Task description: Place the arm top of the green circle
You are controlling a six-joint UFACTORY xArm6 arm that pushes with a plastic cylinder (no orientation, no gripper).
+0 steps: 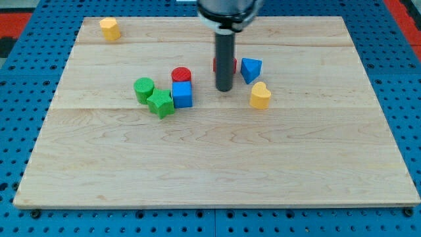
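The green circle (pixel 144 88) stands left of the board's middle. A green star-like block (pixel 160 103) touches it at its lower right. My tip (pixel 224 89) rests on the board well to the right of the green circle, past a red circle (pixel 181 74) and a blue cube (pixel 182 95). A red block (pixel 233 65) is mostly hidden behind my rod.
A blue triangular block (pixel 250 69) lies right of the rod. A yellow heart-like block (pixel 260 96) lies at the tip's lower right. A yellow block (pixel 110 29) sits near the board's top left corner. The wooden board (pixel 217 164) lies on a blue pegboard.
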